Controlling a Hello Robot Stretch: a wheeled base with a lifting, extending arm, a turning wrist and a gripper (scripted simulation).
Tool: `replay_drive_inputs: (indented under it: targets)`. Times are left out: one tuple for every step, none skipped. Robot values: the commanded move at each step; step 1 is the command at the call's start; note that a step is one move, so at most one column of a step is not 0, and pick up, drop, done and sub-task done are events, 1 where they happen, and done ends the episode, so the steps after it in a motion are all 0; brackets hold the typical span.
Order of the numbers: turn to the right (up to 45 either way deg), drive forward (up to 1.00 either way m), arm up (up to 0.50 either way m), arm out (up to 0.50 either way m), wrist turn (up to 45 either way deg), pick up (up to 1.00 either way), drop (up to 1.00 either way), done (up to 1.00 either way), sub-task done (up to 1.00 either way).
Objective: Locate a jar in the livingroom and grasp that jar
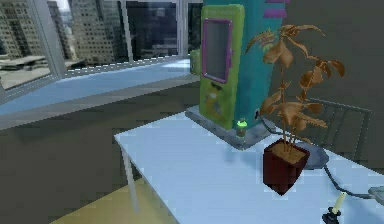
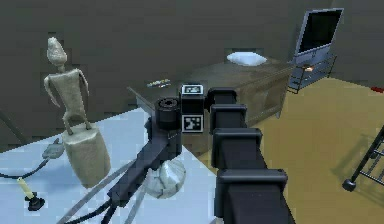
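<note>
Jar, as best I could tell, was the pale rounded glassy blob on the light blue table in the arm side view. It sat near the table's edge, with the arm just beside it at 3 o'clock. Its shape was too soft to be sure.

Gripper reached down-left from its dark body and passed the blob at 9 to 10 o'clock. Over, beside or touching: couldn't tell. Claw state: couldn't tell. Nor could I tell whether it held anything, since the blob rested on the tabletop right by it.

Judgement: the arm was stretched over the table because the target lay there, so this read as the approach-to-grasp step, with the search part done.

Beige statue stood upright on a wide base, near, at the blob's 10 o'clock; likely a knock risk. Small yellow candle in a dark holder lay farther off at 9 o'clock. Wooden cabinet stood off the table at 1 o'clock with a white item on top. TV was beyond at 2 o'clock.

Forward view: blue tabletop, with a potted plant at centre-right. Green arcade machine stood at the plant's 11 o'clock, by the windows.
</note>
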Motion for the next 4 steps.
replay_drive_inputs:
  targets:
    - [0.0, 0.00, 0.00, 0.00, 45.0, 0.00, 0.00, 0.00, 0.00]
    - [0.0, 0.00, 0.00, 0.00, 45.0, 0.00, 0.00, 0.00, 0.00]
    - [0.0, 0.00, 0.00, 0.00, 27.0, 0.00, 0.00, 0.00, 0.00]
    - [0.0, 0.00, -0.30, 0.00, 0.0, 0.00, 0.00, 0.00, 0.00]
